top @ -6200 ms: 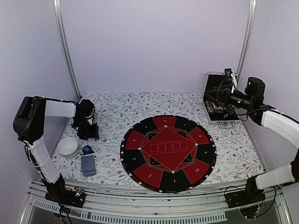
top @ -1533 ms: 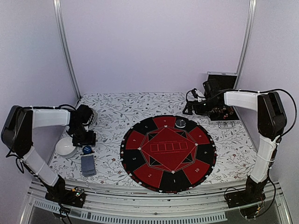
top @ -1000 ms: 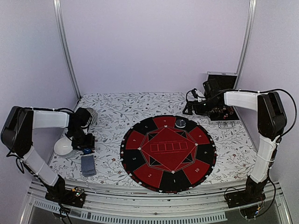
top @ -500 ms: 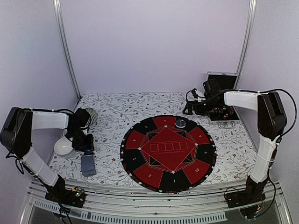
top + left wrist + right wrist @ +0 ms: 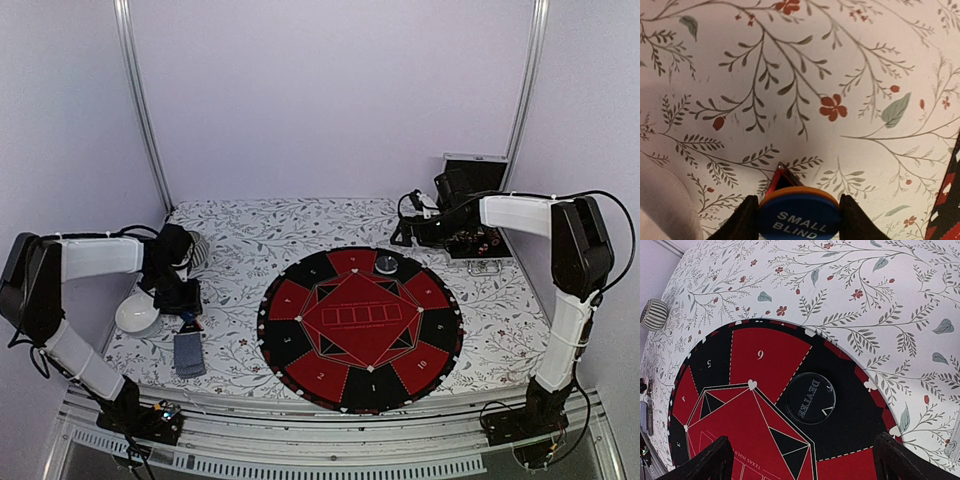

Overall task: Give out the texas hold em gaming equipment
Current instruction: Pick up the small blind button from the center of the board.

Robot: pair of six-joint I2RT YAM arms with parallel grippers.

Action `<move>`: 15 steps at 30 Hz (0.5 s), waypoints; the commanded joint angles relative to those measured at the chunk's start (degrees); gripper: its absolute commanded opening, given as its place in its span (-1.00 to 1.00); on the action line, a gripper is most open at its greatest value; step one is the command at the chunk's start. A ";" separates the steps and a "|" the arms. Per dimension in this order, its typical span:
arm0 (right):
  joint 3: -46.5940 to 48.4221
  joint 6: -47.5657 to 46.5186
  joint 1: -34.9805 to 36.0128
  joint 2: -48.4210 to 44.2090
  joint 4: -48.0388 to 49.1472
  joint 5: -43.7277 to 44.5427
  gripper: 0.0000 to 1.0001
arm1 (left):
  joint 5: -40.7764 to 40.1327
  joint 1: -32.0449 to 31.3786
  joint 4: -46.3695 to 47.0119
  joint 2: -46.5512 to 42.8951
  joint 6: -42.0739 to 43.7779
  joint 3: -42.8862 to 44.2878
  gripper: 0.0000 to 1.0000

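Left wrist view, bottom edge: pinching anything?
— Left gripper (image 5: 798, 216) pressed onto both sides of a blue round marker disc (image 5: 799, 226) lettered SMALL BLIND, orange rim on top.
— Anything crowding it?
— Top external view, lower left: white round bowl (image 5: 135, 313) just beside, grey-blue stack of playing cards (image 5: 187, 352) below.
— And the right?
— Right gripper (image 5: 805, 460) spread wide over a dark round DEALER disc (image 5: 810, 398) on the red-and-black round felt mat (image 5: 760, 355); ribbed grey cup (image 5: 653, 314) at upper left.
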 commanded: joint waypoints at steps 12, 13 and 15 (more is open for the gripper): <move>-0.99 7.75 10.40 -2.89 10.73 -26.43 0.97 | -6.94 -33.01 5.00 -3.64 21.12 15.94 -0.41; -0.78 9.04 12.08 -2.19 12.21 -28.07 0.96 | -7.52 -34.69 5.55 -3.10 22.15 16.98 -0.41; -1.27 11.88 14.77 -0.63 18.61 -31.89 0.92 | -8.73 -37.43 5.77 -1.94 23.92 18.36 -0.41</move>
